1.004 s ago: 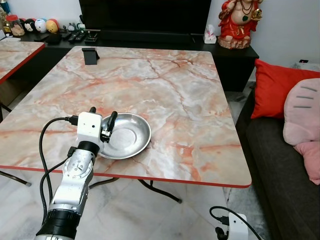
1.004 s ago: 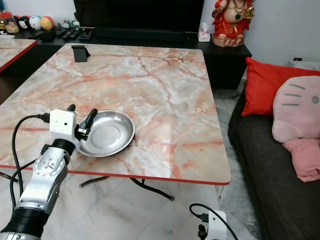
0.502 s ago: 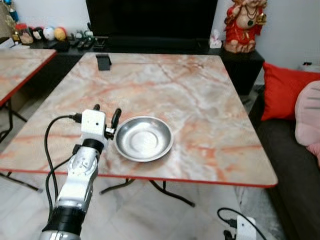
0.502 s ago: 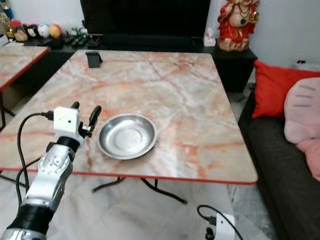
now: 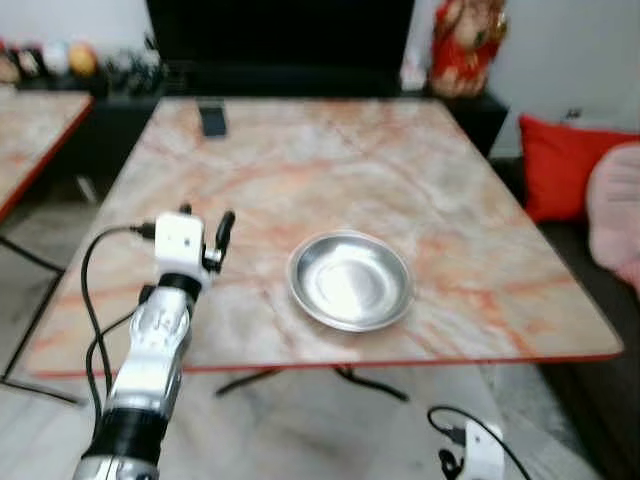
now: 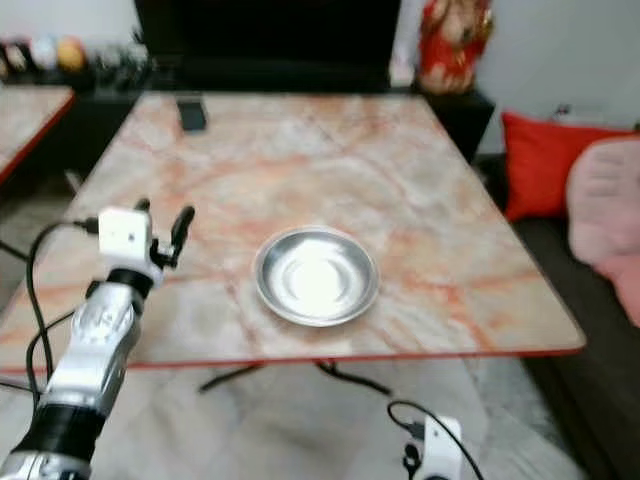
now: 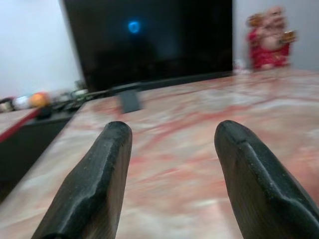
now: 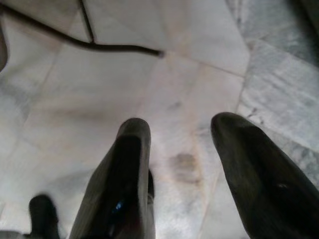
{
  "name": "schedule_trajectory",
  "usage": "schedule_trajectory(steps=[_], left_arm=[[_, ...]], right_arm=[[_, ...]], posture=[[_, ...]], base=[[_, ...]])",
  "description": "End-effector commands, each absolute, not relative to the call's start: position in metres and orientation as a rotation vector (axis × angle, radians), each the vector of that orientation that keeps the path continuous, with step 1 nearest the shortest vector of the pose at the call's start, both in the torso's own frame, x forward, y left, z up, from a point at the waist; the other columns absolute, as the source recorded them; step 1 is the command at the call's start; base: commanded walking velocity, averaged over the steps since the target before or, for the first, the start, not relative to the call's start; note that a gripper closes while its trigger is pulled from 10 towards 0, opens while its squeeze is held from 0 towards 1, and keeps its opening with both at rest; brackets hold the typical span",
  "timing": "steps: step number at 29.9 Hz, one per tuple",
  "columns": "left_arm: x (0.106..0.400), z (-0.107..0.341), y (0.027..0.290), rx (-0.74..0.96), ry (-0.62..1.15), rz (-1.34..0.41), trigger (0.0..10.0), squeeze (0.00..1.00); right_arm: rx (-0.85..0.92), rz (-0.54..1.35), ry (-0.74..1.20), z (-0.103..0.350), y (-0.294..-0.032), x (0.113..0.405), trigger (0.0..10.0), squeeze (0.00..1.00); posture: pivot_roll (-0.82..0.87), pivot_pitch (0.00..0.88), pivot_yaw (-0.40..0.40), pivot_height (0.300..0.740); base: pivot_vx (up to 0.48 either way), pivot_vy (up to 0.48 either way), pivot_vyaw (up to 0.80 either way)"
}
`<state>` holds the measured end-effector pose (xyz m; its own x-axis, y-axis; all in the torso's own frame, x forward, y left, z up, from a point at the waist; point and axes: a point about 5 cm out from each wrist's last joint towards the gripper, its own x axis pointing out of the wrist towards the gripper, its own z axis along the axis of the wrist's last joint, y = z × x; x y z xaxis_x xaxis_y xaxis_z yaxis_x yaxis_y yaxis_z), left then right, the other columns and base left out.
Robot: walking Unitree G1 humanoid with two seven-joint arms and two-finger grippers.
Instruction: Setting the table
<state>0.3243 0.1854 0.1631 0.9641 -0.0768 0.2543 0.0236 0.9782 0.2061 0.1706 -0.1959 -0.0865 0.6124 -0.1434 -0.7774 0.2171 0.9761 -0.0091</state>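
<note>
Steel bowl [image 5: 351, 280] near table [image 5: 300, 150] edge: likely light, stiff, slippery; grip rim. Left gripper [image 5: 205, 228] left of it, fingers apart, empty. Right gripper [image 8: 184, 164] open, idle.

Rectangular marble-pattern table [image 5: 330, 160], pink-orange veining, red edge band, on thin black metal legs [image 5: 375, 385]. Small dark stand [image 5: 213, 120] near its far edge. Second table of the same marble and red trim [image 5: 35, 125] at left. Pale veined stone-tile floor [image 8: 199, 45]. Low black cabinet [image 6: 300, 78] along the white wall [image 7: 35, 45], carrying a large dark screen [image 7: 149, 40], a blurred red and gold figurine [image 5: 462, 45] and small round ornaments [image 5: 55, 60]. Dark sofa [image 6: 575, 300] at right with a red cushion [image 5: 560, 175] and pink cushion [image 6: 605, 205]. Frames blurred.
</note>
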Motion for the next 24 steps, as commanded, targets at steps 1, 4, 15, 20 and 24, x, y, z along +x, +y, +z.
schedule_trajectory(steps=[1,4,15,20,24], left_arm=[[0.3233,0.1643,0.1872,0.214,-0.271,-0.044,10.0,0.00],[0.3219,0.1640,0.1875,0.213,-0.271,-0.043,10.0,0.00],[0.3214,0.1664,0.1893,0.218,-0.279,-0.033,10.0,0.00],[0.3219,0.1684,0.1888,0.217,-0.286,-0.031,10.0,0.00],[0.3221,0.1707,0.1879,0.218,-0.296,-0.031,10.0,0.00]], right_arm=[[0.093,-0.187,0.886,-0.0865,-0.1889,0.1728,10.0,0.00],[0.084,-0.174,0.878,-0.0862,-0.1887,0.1730,10.0,0.00],[0.082,-0.146,0.869,-0.0859,-0.1847,0.1740,10.0,0.00],[0.086,-0.139,0.867,-0.0855,-0.1833,0.1751,10.0,0.00],[0.086,-0.135,0.867,-0.0855,-0.1824,0.1754,10.0,0.00]], posture=[[0.06,0.000,-0.016,0.740],[0.06,0.000,-0.016,0.740],[0.06,0.000,-0.018,0.740],[0.06,0.000,-0.017,0.740],[0.07,0.000,-0.020,0.740]], base=[[0.000,0.480,0.00],[0.000,0.457,0.00],[0.000,0.461,0.80],[0.000,0.411,0.80],[0.000,0.411,0.80]])
